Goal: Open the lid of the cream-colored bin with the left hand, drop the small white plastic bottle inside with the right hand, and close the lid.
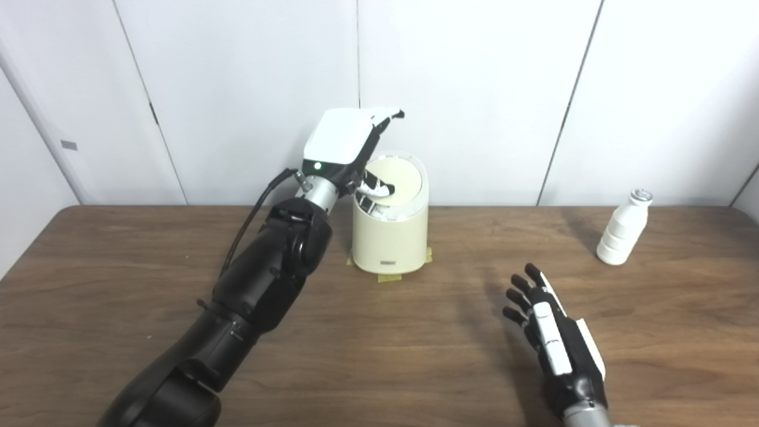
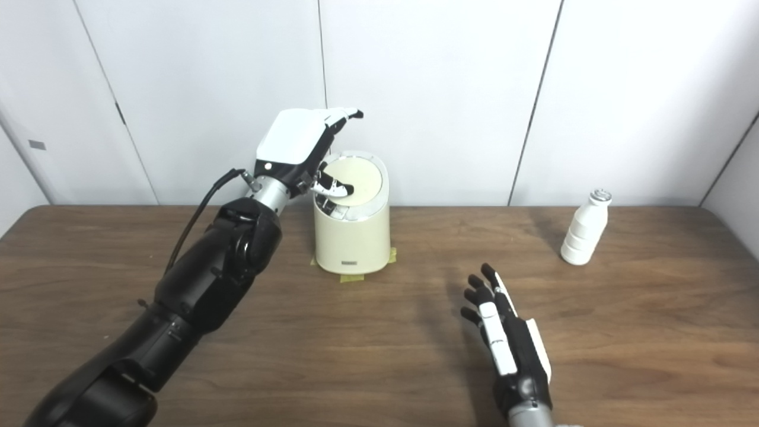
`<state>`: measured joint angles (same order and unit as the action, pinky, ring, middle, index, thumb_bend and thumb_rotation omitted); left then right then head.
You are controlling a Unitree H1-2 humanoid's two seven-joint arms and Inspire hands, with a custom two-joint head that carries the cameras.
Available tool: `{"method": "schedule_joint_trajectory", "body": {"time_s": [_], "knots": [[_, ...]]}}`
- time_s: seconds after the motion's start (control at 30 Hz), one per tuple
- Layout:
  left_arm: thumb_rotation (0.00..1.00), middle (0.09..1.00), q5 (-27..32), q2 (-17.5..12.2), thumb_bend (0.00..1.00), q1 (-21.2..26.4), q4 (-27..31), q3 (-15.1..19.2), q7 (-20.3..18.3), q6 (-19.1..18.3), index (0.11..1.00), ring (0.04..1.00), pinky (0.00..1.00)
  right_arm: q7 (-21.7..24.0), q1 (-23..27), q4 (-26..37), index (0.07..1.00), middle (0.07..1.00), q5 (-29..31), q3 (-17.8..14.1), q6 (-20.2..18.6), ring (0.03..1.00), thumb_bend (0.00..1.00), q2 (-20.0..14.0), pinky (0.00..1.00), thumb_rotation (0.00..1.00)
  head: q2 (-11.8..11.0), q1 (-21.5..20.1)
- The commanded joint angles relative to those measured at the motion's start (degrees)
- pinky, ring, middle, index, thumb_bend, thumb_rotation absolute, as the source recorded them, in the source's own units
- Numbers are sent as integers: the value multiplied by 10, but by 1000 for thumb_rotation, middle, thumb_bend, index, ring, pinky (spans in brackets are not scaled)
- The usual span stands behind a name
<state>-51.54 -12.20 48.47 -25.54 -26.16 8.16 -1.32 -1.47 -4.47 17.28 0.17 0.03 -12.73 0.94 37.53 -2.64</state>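
- The cream-colored bin point(image 1: 389, 222) stood upright toward the back of the bench point(image 1: 379, 356), close to the wall, with strips of yellowish tape showing under its base.
- Its lid point(image 1: 396, 181) lay flat in the rim and looked shut; no opening into the bin was visible, so the first step seemed barely started.
- The left hand point(image 1: 350, 148) hovered over the bin's left rear edge, fingers spread and pointing past the top of the bin, with the thumb point(image 1: 378, 187) down on or just above the lid's left side. Whether it was actually pressing could not be told from either view. It gripped nothing.
- The small white plastic bottle point(image 1: 621, 234) stood upright well to the right of the bin, untouched, its cap on.
- The right hand point(image 1: 548, 332) rested low over the bench to the right of the bin and nearer the robot, well apart from the bottle, fingers spread and empty.
- By my reading, everything remained to be done: raising the lid, picking up the bottle, dropping it in, and closing the lid.
- A small dark label sat low on the bin's front; its writing was too small to read. No print was legible on the bottle.
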Motion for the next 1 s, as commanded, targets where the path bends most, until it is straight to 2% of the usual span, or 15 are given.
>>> {"method": "schedule_joint_trajectory", "body": {"time_s": [0.0,0.43,0.67,0.97], "knots": [[52,873,-13,-6,1000,32,-2,-6,-2,4,884,849,784,-1,18,26,951,910,-4,2,7,897,590,3,836,866,0,1],[40,862,-39,-21,1000,31,7,-22,-38,-6,899,841,797,-2,24,20,954,914,-2,0,11,908,582,0,854,871,-2,1],[34,872,-47,-26,1000,30,13,-21,-59,-16,911,862,821,-2,28,16,955,916,3,-2,12,912,588,2,857,860,-4,0],[50,869,-40,-25,1000,32,24,-10,-63,-14,912,848,798,-3,29,15,949,910,-1,-1,14,903,576,1,842,865,-5,1]]}}
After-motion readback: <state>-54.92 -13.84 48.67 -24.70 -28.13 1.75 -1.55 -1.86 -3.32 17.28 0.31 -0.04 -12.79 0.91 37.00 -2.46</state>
